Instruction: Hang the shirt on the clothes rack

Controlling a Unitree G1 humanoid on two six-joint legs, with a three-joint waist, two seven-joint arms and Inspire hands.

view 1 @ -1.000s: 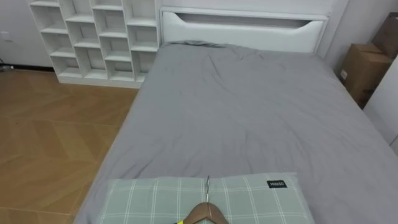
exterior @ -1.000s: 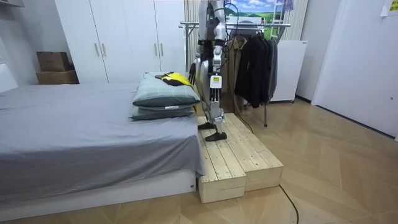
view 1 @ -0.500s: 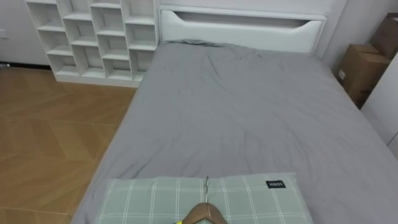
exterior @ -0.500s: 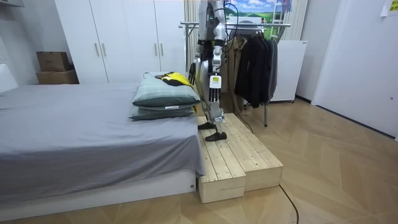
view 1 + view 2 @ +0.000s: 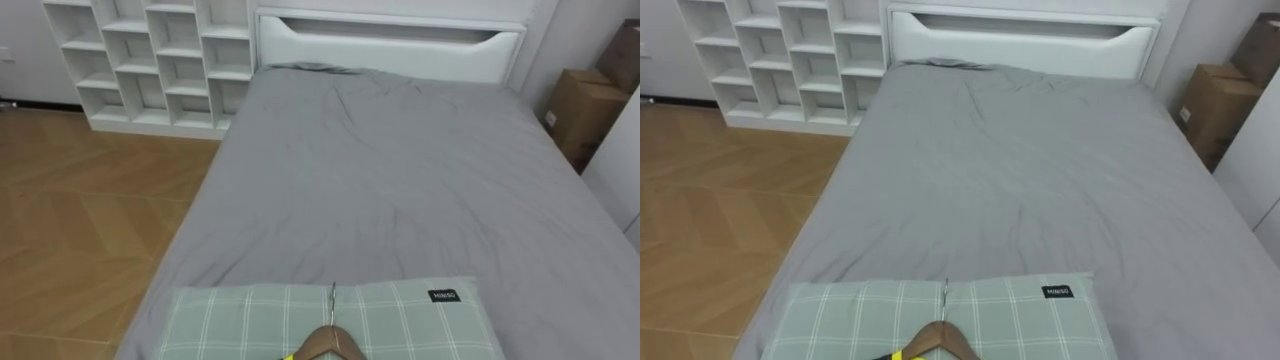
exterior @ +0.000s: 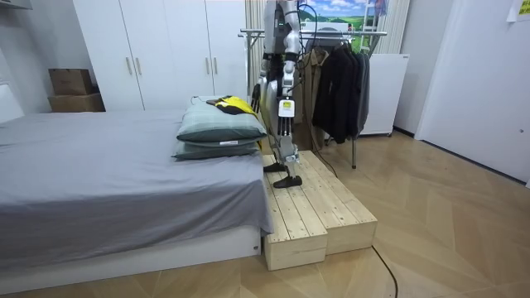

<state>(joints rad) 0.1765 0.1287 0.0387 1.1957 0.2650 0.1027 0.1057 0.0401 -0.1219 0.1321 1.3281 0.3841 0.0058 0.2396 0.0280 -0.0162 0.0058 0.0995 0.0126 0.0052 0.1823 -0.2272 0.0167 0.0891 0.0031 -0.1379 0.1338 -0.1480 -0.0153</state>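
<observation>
Looking down, I see a big bed [image 5: 400, 180] with a wrinkled grey sheet going away from me to a white headboard [image 5: 390, 45]. Right below me, at the near end of the bed, lies a green checked pillow [image 5: 400, 315]. A wooden hanger [image 5: 331, 340] lies on top of that pillow, in the middle, and its thin metal hook points up the bed toward the headboard. A little bit of yellow cloth [image 5: 290, 356] peeks out just beside the hanger, at the very bottom of what I see. From across the room, the yellow cloth is a small heap on top of two stacked pillows, close to me. I stand on a low wooden step [image 6: 319, 211] that sits against that end of the bed. Behind me is a clothes rack [image 6: 331, 35] with dark clothes [image 6: 339, 91] hanging on it. My left hand [image 6: 284, 108] hangs down by my side, next to the pillows, and it is open and holding nothing. On my left is the brown wooden floor [image 5: 80, 220] and a white shelf [image 5: 150, 60] with lots of square holes, standing against the wall. On my right, past the bed, are brown cardboard boxes [image 5: 585, 105].
</observation>
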